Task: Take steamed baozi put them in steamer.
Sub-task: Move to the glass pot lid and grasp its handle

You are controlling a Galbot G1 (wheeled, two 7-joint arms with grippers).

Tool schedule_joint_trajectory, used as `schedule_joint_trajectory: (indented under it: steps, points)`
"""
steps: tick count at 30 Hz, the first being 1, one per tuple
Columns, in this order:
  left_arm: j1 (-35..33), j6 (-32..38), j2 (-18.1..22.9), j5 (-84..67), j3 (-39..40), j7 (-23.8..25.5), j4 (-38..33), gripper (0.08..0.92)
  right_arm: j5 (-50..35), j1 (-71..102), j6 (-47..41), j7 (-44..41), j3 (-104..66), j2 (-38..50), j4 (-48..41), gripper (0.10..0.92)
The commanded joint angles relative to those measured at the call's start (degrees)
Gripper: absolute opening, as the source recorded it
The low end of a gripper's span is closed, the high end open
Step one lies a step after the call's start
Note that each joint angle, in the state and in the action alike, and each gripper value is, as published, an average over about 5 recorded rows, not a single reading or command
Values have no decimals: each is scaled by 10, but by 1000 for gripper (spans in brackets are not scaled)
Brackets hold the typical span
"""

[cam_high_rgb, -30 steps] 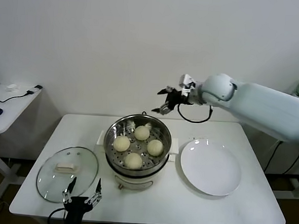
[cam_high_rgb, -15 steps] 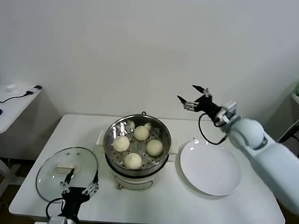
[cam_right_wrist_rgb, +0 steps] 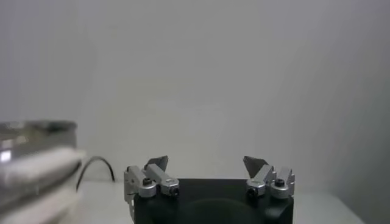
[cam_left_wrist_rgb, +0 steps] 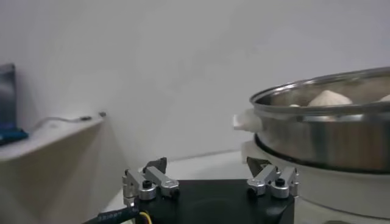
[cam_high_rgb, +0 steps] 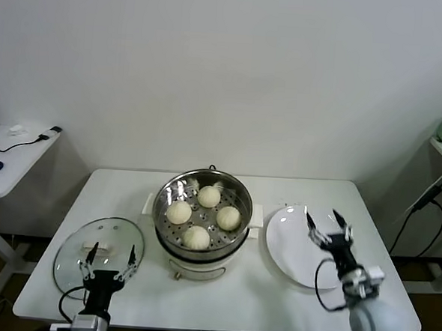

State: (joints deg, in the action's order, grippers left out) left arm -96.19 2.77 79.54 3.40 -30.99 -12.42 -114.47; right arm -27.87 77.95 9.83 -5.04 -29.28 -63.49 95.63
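Now, four steamed baozi [cam_high_rgb: 201,215] in steamer [cam_high_rgb: 201,248], both jaws apart

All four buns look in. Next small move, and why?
Probably just park: let the right gripper settle low by the table's near edge, clear of the plate. All four baozi sit on the steamer's tray, the plate is bare, and both grippers are open and empty, the left gripper low by the glass lid. Nothing is left to carry.

Right claw [cam_high_rgb: 328,225] down by plate [cam_high_rgb: 291,248]
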Motion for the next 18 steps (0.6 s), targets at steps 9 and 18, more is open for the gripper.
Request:
schedule_joint_trajectory:
  steps: [9,18]
  points:
    - [48,89,-101,575,-51,-173,185,823,65,136,48,18,-77,-132,24,823]
    - [74,-12,-129,636,-58,-157,295,823,80,121,31,22,-72,-133,36,823]
